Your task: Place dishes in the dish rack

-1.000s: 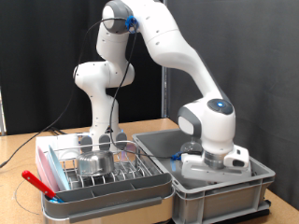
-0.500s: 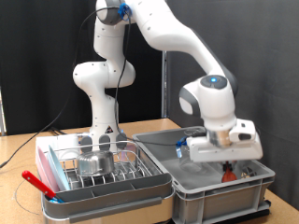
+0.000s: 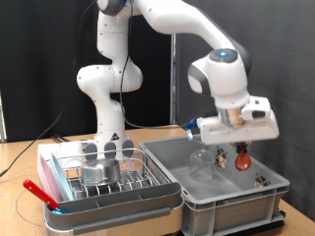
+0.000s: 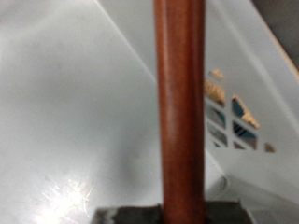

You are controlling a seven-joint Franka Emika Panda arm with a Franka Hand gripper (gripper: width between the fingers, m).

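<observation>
No readable writing or labels anywhere. Gripper (image 3: 239, 144) raised above the grey tub (image 3: 236, 192) at the exterior view's right, jaws pinching the red-handled utensil (image 3: 242, 155), hanging down from the fingers; clear glass (image 3: 202, 160) standing in the tub just beside. Metal cup (image 3: 99, 170) already in the dish rack (image 3: 108, 177) at the exterior view's left.

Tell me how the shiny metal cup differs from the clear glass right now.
The metal cup sits in the wire dish rack at the exterior view's left; the clear glass stands inside the grey tub at its right. The cup is opaque and reflective; the glass is see-through. The gripper, holding a red-handled utensil, hangs close beside the glass and far from the cup. Both look similar in size.
</observation>
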